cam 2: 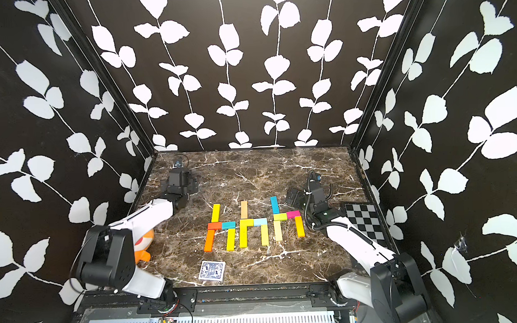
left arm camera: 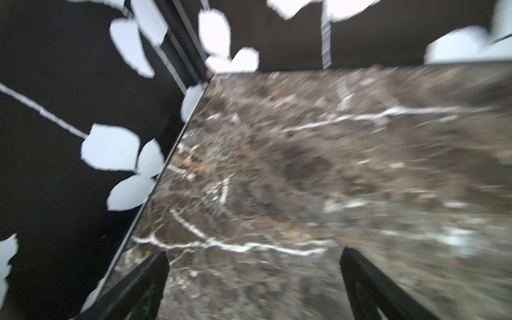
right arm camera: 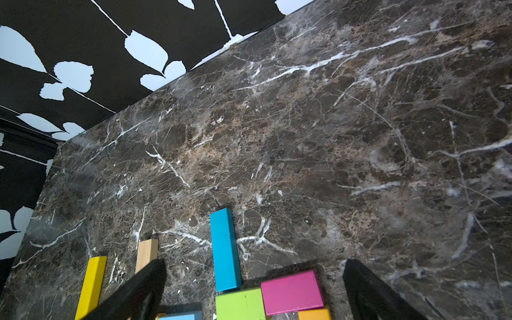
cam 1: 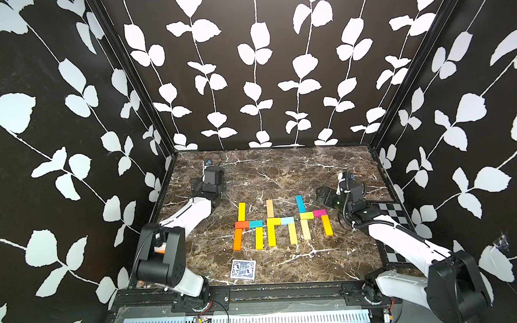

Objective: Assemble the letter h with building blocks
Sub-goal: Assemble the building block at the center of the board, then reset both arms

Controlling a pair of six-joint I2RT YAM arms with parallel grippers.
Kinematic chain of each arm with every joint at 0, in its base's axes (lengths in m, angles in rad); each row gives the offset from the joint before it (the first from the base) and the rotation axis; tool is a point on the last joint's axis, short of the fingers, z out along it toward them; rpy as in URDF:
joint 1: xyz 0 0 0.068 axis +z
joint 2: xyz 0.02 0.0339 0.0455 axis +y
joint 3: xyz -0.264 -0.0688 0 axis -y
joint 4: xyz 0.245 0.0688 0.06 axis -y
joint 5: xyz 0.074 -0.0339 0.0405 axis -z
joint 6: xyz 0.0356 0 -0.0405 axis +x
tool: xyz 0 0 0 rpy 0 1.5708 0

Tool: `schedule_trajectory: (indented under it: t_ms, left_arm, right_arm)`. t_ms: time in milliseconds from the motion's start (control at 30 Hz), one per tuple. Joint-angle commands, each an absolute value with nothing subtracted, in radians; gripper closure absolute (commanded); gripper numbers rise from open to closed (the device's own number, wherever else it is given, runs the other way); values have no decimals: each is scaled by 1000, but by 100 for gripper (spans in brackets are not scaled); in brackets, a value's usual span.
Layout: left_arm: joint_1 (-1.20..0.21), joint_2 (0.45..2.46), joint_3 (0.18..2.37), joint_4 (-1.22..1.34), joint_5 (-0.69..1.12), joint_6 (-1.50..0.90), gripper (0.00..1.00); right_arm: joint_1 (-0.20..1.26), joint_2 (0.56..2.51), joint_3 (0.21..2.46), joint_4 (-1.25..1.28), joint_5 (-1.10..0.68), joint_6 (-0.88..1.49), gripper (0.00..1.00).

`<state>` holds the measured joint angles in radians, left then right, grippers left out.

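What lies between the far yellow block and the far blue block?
The tan block, touching neither the yellow block nor the blue block; both top views show it.

Wide-spread tool (right arm camera: 254, 263) frames the teal block (right arm camera: 224, 249) and pink block (right arm camera: 291, 291).

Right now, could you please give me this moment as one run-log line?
building blocks: three flat h shapes | left pincer: open, empty | right pincer: open, empty, by pink block

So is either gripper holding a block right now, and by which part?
Nothing is held. The left gripper and right gripper both stand open and empty; the building blocks all lie on the table.
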<state>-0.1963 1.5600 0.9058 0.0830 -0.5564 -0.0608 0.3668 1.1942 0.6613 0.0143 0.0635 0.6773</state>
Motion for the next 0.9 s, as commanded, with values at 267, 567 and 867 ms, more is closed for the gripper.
schedule_trajectory:
  t_ms: [267,567,867]
  left_arm:
    - [-154,1544,594,551,-371,129,1]
    - [-111,1555,322,1084,-248,120,1]
    - [-94,1540,388,895,-298,71,1]
  right_arm:
    - [367,1240,705,46,140,656,1]
    - [365,1241,692,55,188,576,1]
    - [264,1283,840,-204,354,521,1]
